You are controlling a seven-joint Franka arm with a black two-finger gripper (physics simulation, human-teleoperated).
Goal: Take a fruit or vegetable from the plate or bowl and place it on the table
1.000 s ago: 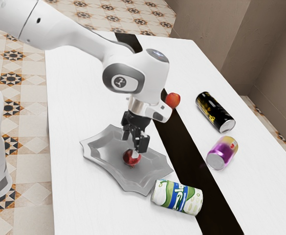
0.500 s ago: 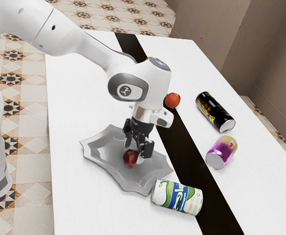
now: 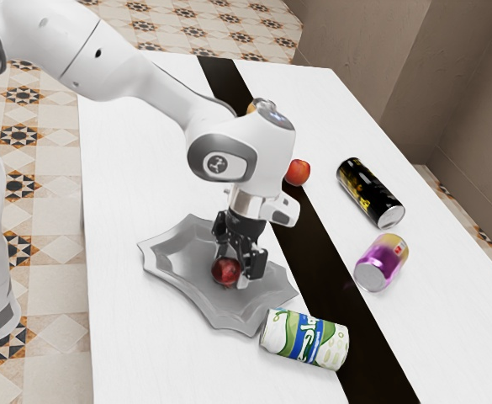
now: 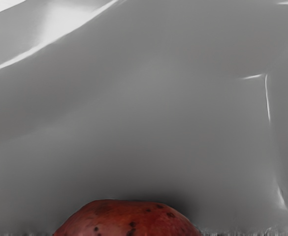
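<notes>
My gripper (image 3: 233, 266) is low over the grey plate (image 3: 178, 263) in the exterior view, its fingers standing apart. Between and partly in front of them is a dark red fruit (image 3: 224, 272), resting on the plate. One fingertip is beside the fruit on the exterior view's right; the other is partly hidden behind it, and contact there cannot be made out. In the wrist view the speckled top of the red fruit (image 4: 129, 219) is just under the hand, against the grey plate (image 4: 144, 123).
A green-and-white can (image 3: 304, 339) lies close by the plate's edge. Farther toward the exterior view's right are a purple can (image 3: 383, 263) and a black can (image 3: 370, 193). A red-orange fruit (image 3: 297, 172) sits beyond the hand, and an orange thing (image 3: 251, 108) peeks out behind the arm.
My hand has moved down and toward the exterior view's right, bringing the fingers lower around the dark red fruit. The fruit has shifted slightly at most. The orange thing behind the arm has come into sight.
</notes>
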